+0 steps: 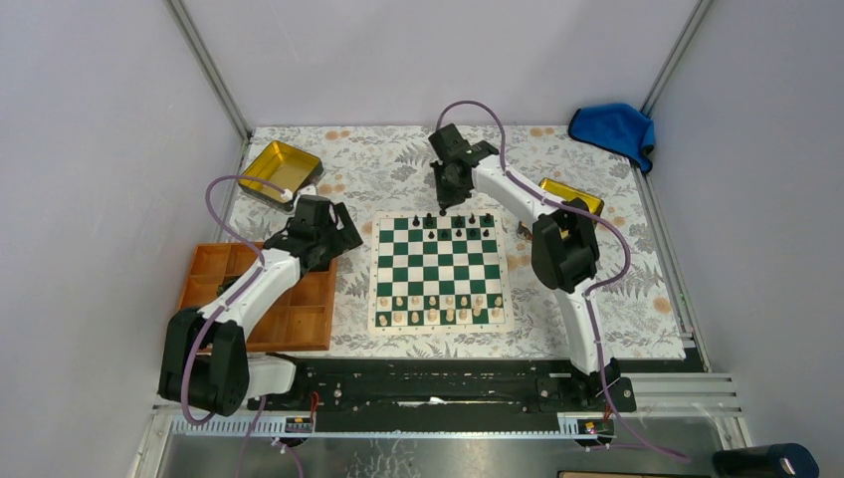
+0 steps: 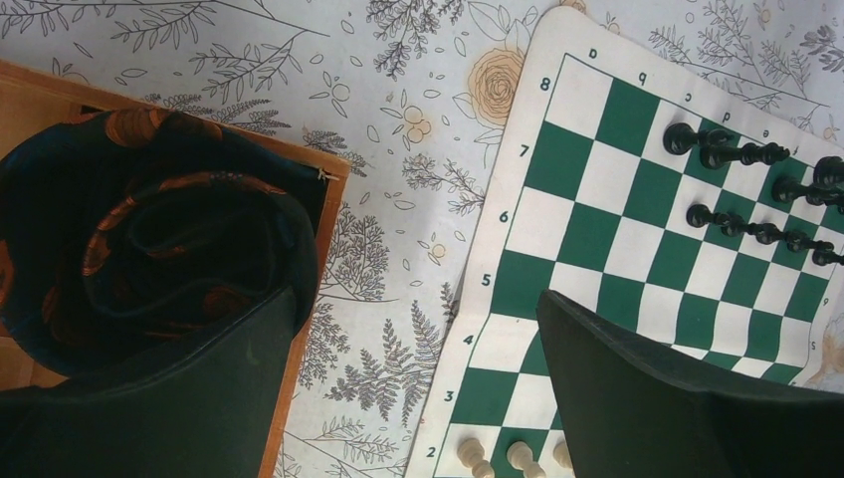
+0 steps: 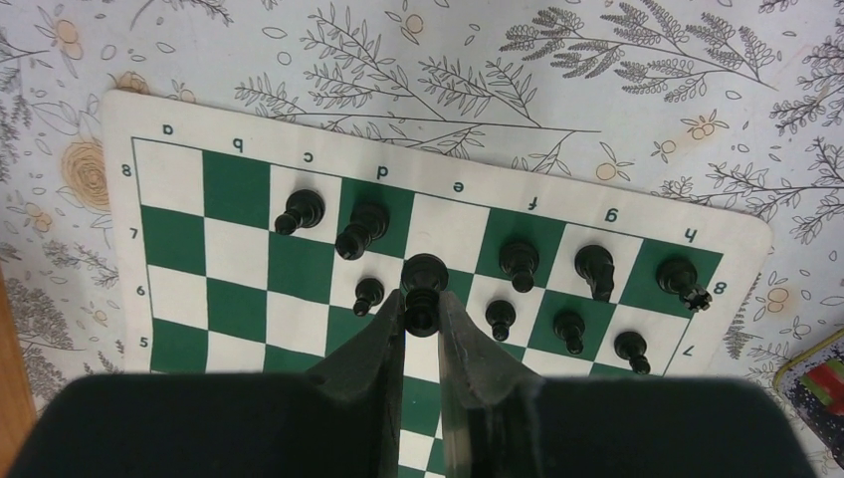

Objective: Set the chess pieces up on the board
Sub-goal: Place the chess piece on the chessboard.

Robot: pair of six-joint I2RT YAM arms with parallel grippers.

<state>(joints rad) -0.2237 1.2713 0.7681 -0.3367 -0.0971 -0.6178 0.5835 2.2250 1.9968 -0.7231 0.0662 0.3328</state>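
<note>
Chess pieces [image 3: 518, 261] stand at 12 o'clock on the board [image 1: 438, 267]; the right gripper [image 3: 423, 307] pinches 1 there. The left gripper [image 2: 418, 309], at the board's 9 o'clock, gapes wide, empty.

Top external: high above the near edge of the table [image 1: 597, 289], facing down on all of it, board [image 1: 439, 271] mid-frame. Left wrist: close, facing down, orange tray [image 1: 304, 324] at frame left, board at right. Right wrist: close over the far rows. Shared by all three: black chess pieces [image 3: 518, 261].
</note>
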